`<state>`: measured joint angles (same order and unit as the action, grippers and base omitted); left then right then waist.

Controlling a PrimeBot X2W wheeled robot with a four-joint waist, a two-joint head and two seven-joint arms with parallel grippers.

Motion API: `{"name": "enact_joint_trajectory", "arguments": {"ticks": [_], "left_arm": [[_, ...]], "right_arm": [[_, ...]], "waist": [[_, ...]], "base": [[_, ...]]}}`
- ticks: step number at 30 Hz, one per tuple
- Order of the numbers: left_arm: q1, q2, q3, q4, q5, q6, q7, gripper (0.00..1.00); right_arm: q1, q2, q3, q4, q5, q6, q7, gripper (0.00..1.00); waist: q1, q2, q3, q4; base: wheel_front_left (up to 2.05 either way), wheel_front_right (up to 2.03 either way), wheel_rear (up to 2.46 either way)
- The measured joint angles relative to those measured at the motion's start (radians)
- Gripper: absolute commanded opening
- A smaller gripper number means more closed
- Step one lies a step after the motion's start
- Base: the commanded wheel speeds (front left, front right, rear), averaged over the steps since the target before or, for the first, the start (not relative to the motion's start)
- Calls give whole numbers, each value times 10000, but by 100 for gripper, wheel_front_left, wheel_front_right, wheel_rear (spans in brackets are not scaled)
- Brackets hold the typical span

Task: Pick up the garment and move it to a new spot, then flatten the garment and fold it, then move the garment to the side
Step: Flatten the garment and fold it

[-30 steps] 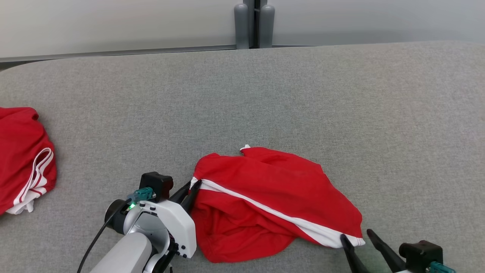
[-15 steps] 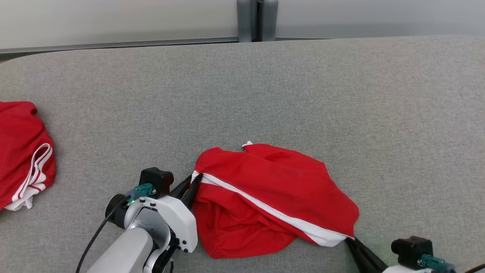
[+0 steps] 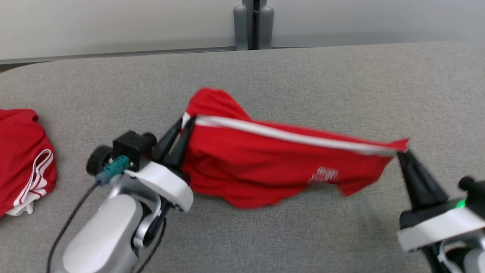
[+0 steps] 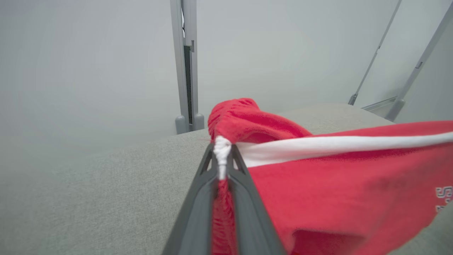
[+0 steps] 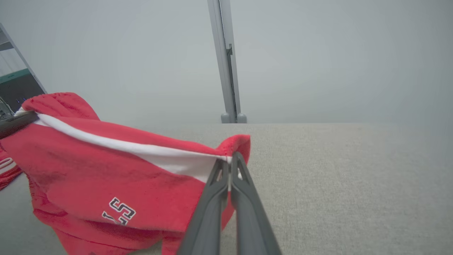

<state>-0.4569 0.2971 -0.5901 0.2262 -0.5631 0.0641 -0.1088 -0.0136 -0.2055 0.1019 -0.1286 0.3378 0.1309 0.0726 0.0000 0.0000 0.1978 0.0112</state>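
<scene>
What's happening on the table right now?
Both arms hold the red garment by its white-striped edge: the left gripper is shut on one end, the right gripper on the other. It hangs stretched between them above the grey table. A second red garment lies at the table's left.

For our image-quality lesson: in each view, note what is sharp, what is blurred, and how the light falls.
Head view: the held red garment and right gripper are smeared, the white print unreadable; the second garment at left is crisper. Left wrist view: white stripe sharp at the left gripper, wall soft. Right wrist view: lettering legible, background hazy, light flat without hard shadows.
</scene>
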Motion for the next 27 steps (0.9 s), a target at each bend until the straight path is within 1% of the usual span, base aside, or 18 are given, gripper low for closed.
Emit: {"name": "enact_joint_trajectory", "arguments": {"ticks": [4, 8, 10, 13, 18, 21, 24, 27], "left_arm": [[-625, 311, 265, -1260, 305, 265, -29, 0], [-1486, 633, 514, -2291, 606, 428, 314, 0], [-2020, 763, 648, -2679, 721, 443, 520, 0], [-2582, 863, 777, -2966, 798, 497, 807, 0], [-2923, 828, 905, -3033, 715, 560, 997, 0], [-3134, 736, 968, -2786, 587, 548, 995, 0], [-3429, 589, 1020, -2370, 424, 416, 899, 0], [-3942, 290, 1131, -1797, 232, 182, 466, 0]], "right_arm": [[-1040, -460, -360, -497, -176, 2, -115, 0], [-2485, -930, -656, -949, -336, 2, -111, 0], [-3250, -1208, -727, -1103, -397, 2, -54, 0], [-4132, -1444, -677, -1103, -322, 2, 127, 0], [-4874, -1605, -581, -757, -86, 2, 244, 0], [-5241, -1624, -525, -483, 94, 2, 242, 0], [-5670, -1666, -422, -144, 251, 6, 209, 0], [-6279, -1772, -299, 297, 380, 10, 111, 0]], "waist": [[0, 0, -239, -36], [0, 0, -485, -88], [0, 0, -578, -106], [0, 0, -663, -105], [0, 0, -596, -73], [0, 0, -407, -60], [0, 0, -105, -60], [0, 0, 312, -51]], "base": [[0, 0, 0], [0, 0, 0], [0, 0, 0], [0, 0, 0], [0, 0, 0], [0, 0, 0], [0, 0, 0], [0, 0, 0]]}}
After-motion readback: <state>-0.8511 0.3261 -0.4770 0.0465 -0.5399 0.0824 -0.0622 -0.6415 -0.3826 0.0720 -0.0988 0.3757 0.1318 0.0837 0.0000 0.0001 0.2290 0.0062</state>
